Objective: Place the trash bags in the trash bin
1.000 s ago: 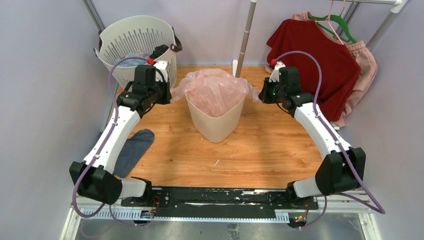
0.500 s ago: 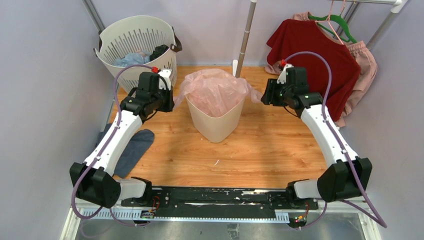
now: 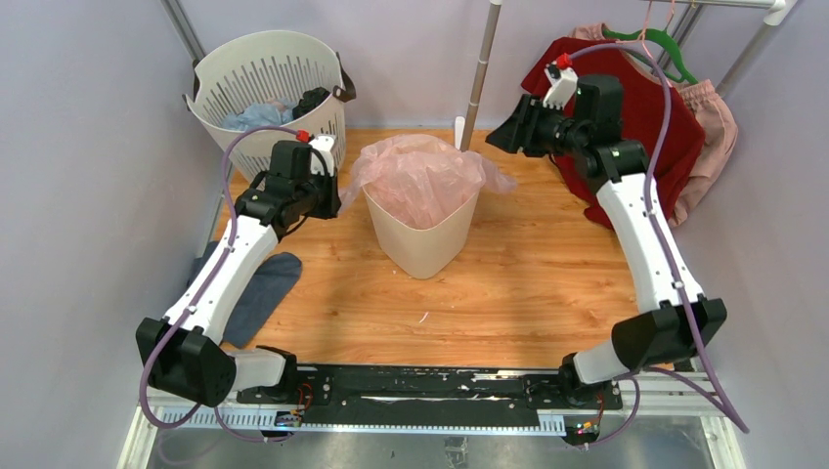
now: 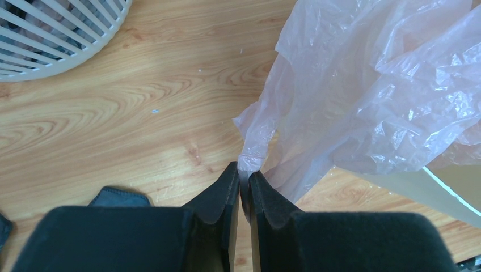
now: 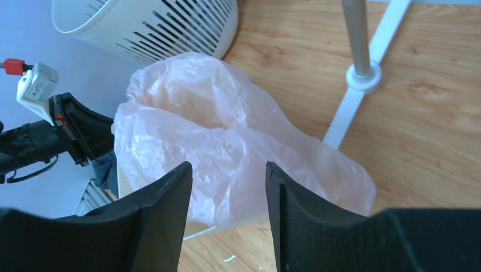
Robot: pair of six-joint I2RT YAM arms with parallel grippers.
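The pink plastic bag sits bunched up over the mouth of the cream bin, which stands upright in the middle of the wooden table. Most of the bag puffs up above the rim rather than lining the inside, as far as I can tell from here. One flap spills over the right side of the rim and hangs loose in the air.

The left gripper is just to the left of the bin, low and close to the rim. Its two black fingers are pressed together on a twisted corner of the bag, and the plastic runs taut from that pinch up to the bin.

The right gripper is up high to the right of the bin, near the grey pole and in front of the red shirt. Its jaws stand apart with nothing between them, pointing toward the bag but clear of it.

A white slotted basket sits in the far left corner, just behind the left arm, with some blue cloth inside. A blue-grey cloth lies flat on the table's left edge, partly under that arm
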